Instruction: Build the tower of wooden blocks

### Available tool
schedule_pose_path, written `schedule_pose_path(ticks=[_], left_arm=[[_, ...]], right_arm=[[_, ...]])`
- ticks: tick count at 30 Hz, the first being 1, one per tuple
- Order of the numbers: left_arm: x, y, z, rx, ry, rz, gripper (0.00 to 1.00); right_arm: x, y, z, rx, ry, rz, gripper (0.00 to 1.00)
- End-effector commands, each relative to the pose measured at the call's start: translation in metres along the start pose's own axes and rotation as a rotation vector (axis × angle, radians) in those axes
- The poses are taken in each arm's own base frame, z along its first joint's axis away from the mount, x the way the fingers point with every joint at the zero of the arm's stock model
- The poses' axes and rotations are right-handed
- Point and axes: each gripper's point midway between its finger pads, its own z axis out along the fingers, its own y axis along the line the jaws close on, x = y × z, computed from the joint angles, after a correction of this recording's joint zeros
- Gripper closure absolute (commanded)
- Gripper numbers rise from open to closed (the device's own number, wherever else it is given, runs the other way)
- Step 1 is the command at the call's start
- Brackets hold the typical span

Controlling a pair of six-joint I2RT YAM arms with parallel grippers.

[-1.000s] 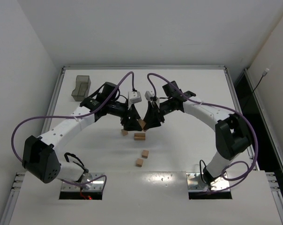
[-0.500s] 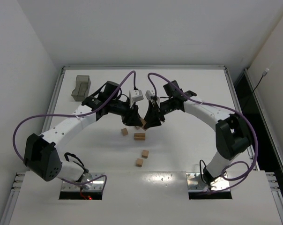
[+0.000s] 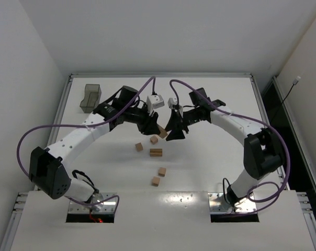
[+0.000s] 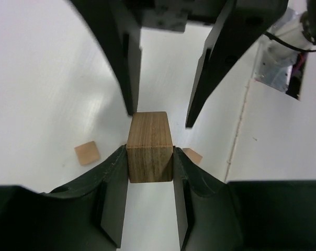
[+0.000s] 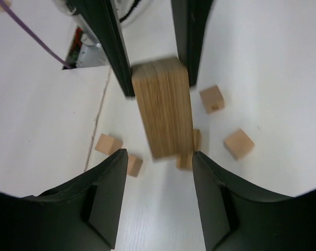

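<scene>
White table (image 3: 210,167) below, left hand (image 4: 150,157) clamps wood block (image 4: 150,146), long axis toward unclenched right hand (image 5: 159,157).

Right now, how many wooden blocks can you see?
6. One block is clamped in the left fingers. Five lie on the table: three blocks clustered under the arms, two blocks nearer the bases. Others could be hidden.

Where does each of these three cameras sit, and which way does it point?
Top external: above and behind, looking down on the table; left arm and right arm show.
Left wrist: on that arm, looking along the left tool, shut on a wood block.
Right wrist: looking along the open right tool.
Both wrist views share that block.
</scene>
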Motion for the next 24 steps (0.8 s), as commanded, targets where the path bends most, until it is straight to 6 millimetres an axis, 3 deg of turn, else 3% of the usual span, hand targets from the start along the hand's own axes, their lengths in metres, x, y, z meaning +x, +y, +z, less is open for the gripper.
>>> schedule_pose_path(ticks=[1, 3, 9, 13, 18, 20, 24], left_arm=[[-0.019, 0.018, -0.006, -0.118, -0.015, 0.044, 1.00], [-0.015, 0.025, -0.001, -0.170, 0.013, 0.048, 1.00], [0.006, 0.048, 0.022, -0.298, 0.115, 0.053, 1.00], [0.013, 0.081, 0.024, -0.491, 0.155, 0.079, 1.00], [0.029, 0.105, 0.034, -0.623, 0.226, 0.064, 1.00], [0.027, 0.112, 0.034, -0.679, 0.219, 0.070, 1.00], [0.036, 0.117, 0.042, -0.714, 0.264, 0.080, 1.00]], right_arm=[[-0.009, 0.001, -0.034, 0.084, -0.013, -0.002, 0.51], [-0.003, -0.009, -0.053, 0.163, 0.013, 0.030, 0.51], [0.022, -0.009, -0.086, 0.308, 0.100, 0.043, 0.51], [0.027, -0.011, -0.107, 0.434, 0.123, 0.004, 0.51], [0.026, -0.009, -0.115, 0.484, 0.105, -0.002, 0.51], [0.028, -0.007, -0.118, 0.494, 0.101, 0.012, 0.51], [0.034, -0.004, -0.116, 0.490, 0.103, 0.023, 0.51]])
